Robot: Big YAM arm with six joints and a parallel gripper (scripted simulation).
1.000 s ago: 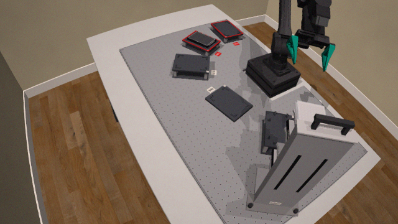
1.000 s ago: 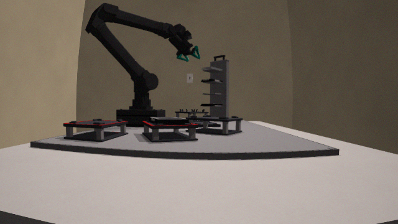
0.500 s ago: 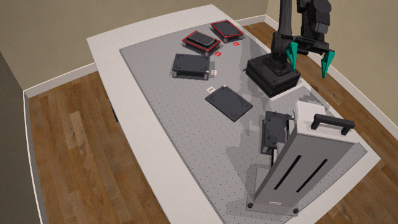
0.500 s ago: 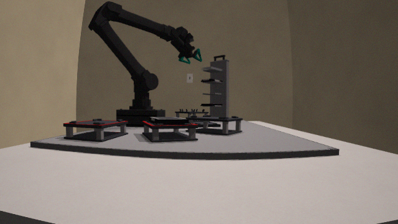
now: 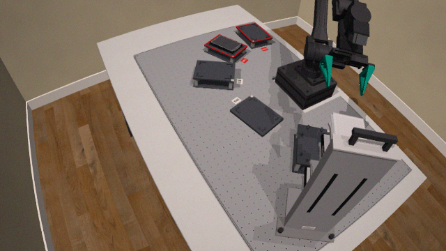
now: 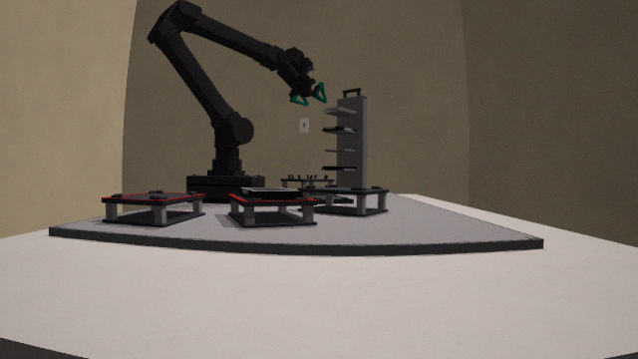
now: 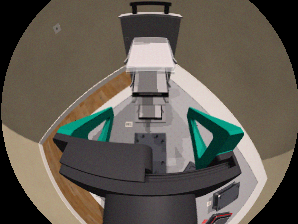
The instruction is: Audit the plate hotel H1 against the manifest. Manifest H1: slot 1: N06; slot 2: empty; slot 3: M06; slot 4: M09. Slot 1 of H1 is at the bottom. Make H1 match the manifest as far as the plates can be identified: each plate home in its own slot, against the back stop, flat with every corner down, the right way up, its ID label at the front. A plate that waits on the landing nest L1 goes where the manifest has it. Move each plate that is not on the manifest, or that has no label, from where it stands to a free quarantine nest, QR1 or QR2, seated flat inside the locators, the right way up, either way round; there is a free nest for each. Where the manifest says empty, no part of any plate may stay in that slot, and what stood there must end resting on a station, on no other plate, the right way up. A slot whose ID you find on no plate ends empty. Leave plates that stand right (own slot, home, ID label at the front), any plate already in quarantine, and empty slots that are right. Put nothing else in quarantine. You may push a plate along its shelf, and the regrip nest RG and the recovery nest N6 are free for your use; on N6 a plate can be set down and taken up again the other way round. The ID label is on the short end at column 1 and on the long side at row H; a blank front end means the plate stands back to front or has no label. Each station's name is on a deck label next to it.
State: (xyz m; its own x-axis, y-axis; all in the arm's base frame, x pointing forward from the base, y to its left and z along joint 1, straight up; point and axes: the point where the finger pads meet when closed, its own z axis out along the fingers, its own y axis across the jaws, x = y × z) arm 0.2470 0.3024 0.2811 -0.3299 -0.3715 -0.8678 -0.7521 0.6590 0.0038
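The plate hotel H1 (image 5: 343,181) is a grey tower with a black handle at the deck's near right; it also shows in the exterior view (image 6: 351,142) and in the wrist view (image 7: 152,30). From the side, dark plates show on the bottom shelf (image 6: 339,168) and on the second shelf from the top (image 6: 339,130); the other two shelves look thin and pale. No ID labels are readable. My gripper (image 5: 346,74) (image 6: 309,95) is open and empty, high in the air in front of the hotel's top, and faces it in the wrist view (image 7: 149,135).
One red-framed quarantine nest (image 5: 226,46) holds a dark plate; the other (image 5: 254,33) is bare. A raised dark nest (image 5: 213,73), a flat dark nest (image 5: 256,115) and a nest by the hotel's front (image 5: 306,146) carry no plate. The arm's base (image 5: 306,81) stands at the right.
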